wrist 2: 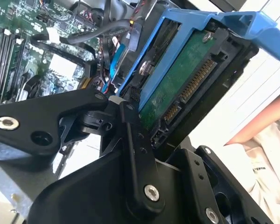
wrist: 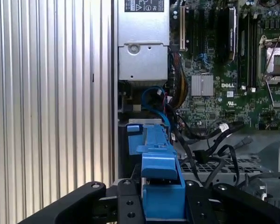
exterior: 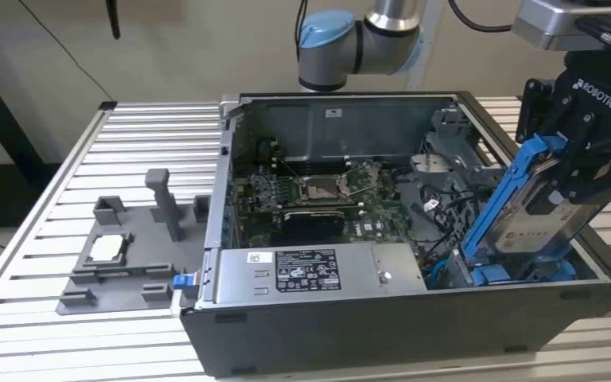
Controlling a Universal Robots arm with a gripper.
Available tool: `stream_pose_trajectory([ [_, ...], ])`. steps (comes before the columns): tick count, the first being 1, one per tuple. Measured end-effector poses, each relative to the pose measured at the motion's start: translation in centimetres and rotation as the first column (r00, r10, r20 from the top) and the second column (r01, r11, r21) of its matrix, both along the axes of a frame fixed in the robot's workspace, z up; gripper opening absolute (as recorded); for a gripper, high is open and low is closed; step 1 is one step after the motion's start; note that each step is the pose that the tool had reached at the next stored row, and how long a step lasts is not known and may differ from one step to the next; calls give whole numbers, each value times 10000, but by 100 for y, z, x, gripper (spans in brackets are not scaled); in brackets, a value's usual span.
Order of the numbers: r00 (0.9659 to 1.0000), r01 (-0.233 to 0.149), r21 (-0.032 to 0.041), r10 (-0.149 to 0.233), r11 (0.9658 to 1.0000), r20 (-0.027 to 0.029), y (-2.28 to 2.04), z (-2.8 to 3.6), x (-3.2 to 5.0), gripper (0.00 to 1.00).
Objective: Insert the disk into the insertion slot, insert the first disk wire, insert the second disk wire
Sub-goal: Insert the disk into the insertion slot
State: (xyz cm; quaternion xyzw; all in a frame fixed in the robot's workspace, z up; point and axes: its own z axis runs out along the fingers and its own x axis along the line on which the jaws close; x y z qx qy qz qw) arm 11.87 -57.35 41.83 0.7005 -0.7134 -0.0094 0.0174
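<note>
Holds the disk (exterior: pixel 527 208) in the gripper (exterior: pixel 579 185), claw clamped across its blue carrier (wrist: pixel 161 186). Keeps it edge-on and tilted, presumably so as to slide lengthwise down into the bay rather than drop flat. Hangs just beside the power-supply box (exterior: pixel 308 273), off the box's end toward the exterior view's right. Sets the lower end over the insertion slot (exterior: pixel 509 275), apparently not yet seated. Turns the connector edge (wrist 2: pixel 189 91), seen in the second wrist view, up and away from the slot, likely to stay reachable for plugging. Bare there, with nothing attached.
</note>
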Motion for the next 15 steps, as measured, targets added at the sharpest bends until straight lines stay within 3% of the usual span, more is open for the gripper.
stream_pose_trajectory([
  [2, 10000, -2, 30, 2, 10000, 10, 3, -22, 12, 33],
  [15, 10000, -3, 32, 2, 10000, 21, 19, -254, 19, 33],
])
